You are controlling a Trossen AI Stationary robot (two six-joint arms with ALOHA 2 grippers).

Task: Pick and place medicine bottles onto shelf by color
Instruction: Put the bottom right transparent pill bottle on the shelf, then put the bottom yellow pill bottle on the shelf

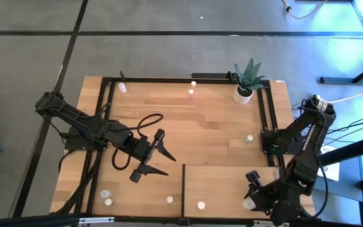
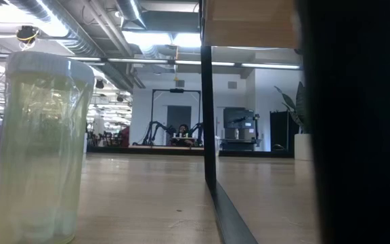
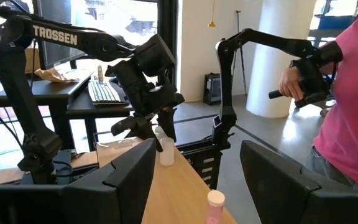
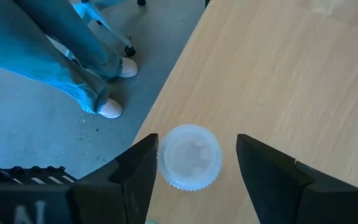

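1. While both arms are reaching over the planked table (image 1: pixel 213 120) in the high view, the left gripper (image 1: pixel 159 162) is hovering near the table's centre with its two fingers spread wide and nothing between them. The right gripper (image 1: pixel 252 192) is sitting at the table's five o'clock corner, over the shelf (image 1: pixel 229 186), the pale panel filling that corner. A white-capped bottle (image 1: pixel 249 203) is standing right under it at the shelf's edge; another bottle (image 1: pixel 201 205) is resting on the shelf at six o'clock. More medicine bottles are scattered around: a pink one (image 1: pixel 191 94) at twelve o'clock, a green one (image 1: pixel 247 139) at three o'clock, and a pair (image 1: pixel 106 197) at seven o'clock. A potted plant (image 1: pixel 247 81) is standing at one o'clock.

2. Looking level across the table in the low view, a pale yellow bottle (image 2: pixel 40 149) is looming at nine o'clock, standing upright. The shelf's dark edge (image 2: pixel 208 122) is running up the middle.

3. Seen from the left wrist, that arm's own fingers (image 3: pixel 129 180) are standing well apart and holding nothing. The right arm's gripper (image 3: pixel 148 121) is poised over a whitish bottle (image 3: pixel 165 151). A pink bottle (image 3: pixel 214 206) is standing nearer, and a person's hand (image 3: pixel 293 81) is gripping a control arm beyond the table.

4. Seen from the right wrist, its fingers (image 4: pixel 143 168) are flanking the white bottle cap (image 4: pixel 190 155), parted and not touching it. A person's shoes (image 4: pixel 114 90) are showing on the floor.
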